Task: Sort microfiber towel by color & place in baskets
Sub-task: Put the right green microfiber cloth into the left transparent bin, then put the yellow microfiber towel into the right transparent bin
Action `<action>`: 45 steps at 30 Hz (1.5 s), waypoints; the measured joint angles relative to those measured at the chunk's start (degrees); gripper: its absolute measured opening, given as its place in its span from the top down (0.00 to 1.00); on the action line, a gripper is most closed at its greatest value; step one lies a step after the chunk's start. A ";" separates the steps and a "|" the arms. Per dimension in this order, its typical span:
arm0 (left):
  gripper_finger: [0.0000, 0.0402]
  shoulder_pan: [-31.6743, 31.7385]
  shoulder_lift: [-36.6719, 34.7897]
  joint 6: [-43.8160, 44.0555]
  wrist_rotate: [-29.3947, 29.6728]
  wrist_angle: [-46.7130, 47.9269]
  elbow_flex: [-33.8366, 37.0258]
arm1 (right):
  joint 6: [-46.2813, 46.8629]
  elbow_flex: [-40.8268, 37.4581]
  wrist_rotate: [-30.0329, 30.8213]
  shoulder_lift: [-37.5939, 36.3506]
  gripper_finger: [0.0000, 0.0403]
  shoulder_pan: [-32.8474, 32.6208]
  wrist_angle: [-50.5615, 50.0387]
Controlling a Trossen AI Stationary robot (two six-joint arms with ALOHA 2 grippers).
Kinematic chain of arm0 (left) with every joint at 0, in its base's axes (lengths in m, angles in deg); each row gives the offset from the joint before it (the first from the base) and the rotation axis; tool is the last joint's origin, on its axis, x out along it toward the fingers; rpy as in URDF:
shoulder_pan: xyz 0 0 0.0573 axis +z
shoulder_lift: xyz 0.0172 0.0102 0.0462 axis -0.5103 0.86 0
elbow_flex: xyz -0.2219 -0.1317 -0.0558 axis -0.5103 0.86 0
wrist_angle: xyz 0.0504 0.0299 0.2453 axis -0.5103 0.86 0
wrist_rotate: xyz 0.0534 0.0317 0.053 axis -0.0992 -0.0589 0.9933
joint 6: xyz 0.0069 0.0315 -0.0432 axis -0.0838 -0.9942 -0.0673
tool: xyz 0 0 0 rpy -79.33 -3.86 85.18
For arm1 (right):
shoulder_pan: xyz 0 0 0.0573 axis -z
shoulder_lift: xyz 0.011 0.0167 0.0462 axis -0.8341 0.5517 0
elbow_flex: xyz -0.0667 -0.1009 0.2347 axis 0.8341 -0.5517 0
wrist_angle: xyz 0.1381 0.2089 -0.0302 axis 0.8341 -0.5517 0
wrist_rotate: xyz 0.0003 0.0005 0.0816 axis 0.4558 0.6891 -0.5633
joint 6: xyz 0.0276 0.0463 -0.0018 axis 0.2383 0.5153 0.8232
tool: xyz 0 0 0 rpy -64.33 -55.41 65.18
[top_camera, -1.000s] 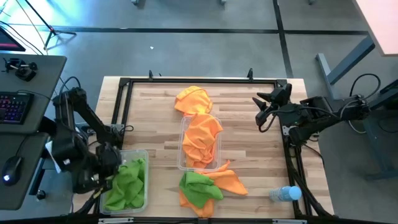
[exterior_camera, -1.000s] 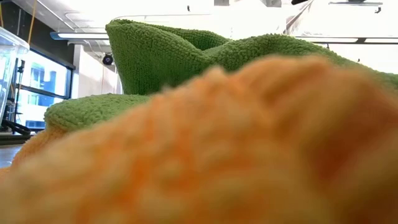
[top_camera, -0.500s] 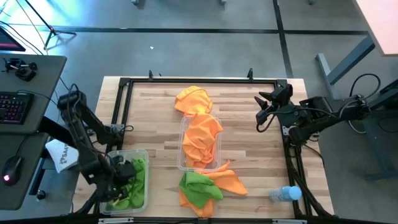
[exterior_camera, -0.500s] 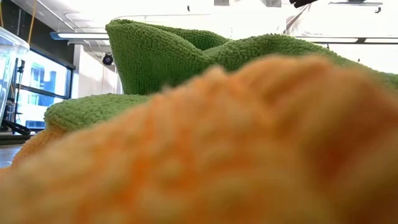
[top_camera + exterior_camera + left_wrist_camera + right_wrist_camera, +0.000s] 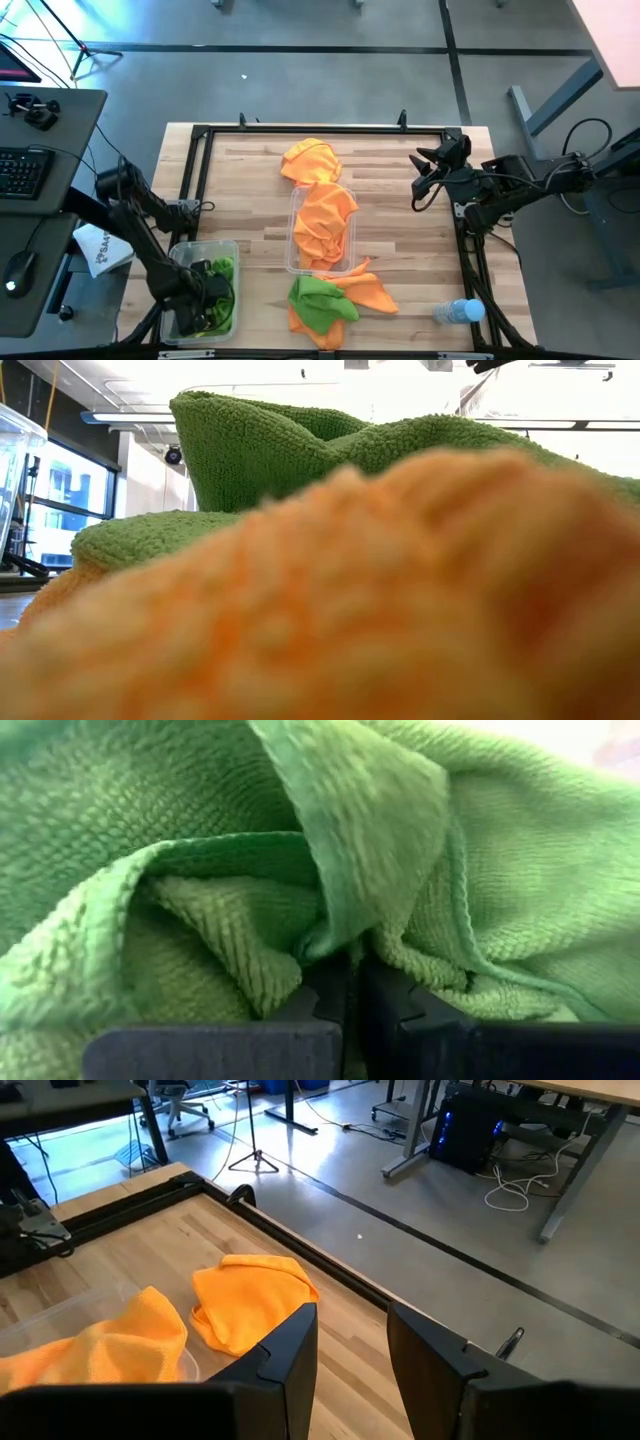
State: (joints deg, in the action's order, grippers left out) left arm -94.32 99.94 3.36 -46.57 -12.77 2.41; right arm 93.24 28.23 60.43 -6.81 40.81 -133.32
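Down at the table's 7 o'clock corner: left gripper (image 5: 205,300) reaches into the left-hand basket (image 5: 228,250), a clear bin, pressed among the green towels (image 5: 222,268).
Left gripper state: fingers (image 5: 330,995) closed together, buried in folds of green towel (image 5: 400,850); whether any cloth is truly pinched between them cannot be told.
Green towels and claw: cloth lies all around the fingertips, touching them on every side in the left wrist view.
Right gripper (image 5: 424,178): waits above the table's 2 o'clock edge, fingers (image 5: 290,1350) parted and holding nothing.
Centre basket (image 5: 292,232): a second clear bin in the middle of the table, filled with orange towels (image 5: 325,215).
Loose orange towel (image 5: 311,159): lies at 12 o'clock of the centre basket, just beside its end.
Mixed pile: a green towel (image 5: 322,296) rests on orange towels (image 5: 372,292) at 6 o'clock of the centre basket.
Water bottle (image 5: 458,312): stands upright near the table's 5 o'clock corner.
Hidden or unclear: the low view is almost wholly blocked by a blurred orange towel (image 5: 380,610) with a green towel (image 5: 260,450) behind it; the left arm covers much of the left basket's contents from above.
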 joint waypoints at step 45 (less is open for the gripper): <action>0.77 3.48 -25.26 3.34 19.36 22.17 -11.98 | 0.20 0.01 1.94 1.49 0.70 -0.01 2.63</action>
State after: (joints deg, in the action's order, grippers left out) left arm -90.84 74.69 6.69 -27.22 9.40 -9.57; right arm 93.43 28.24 62.38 -5.32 40.80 -130.70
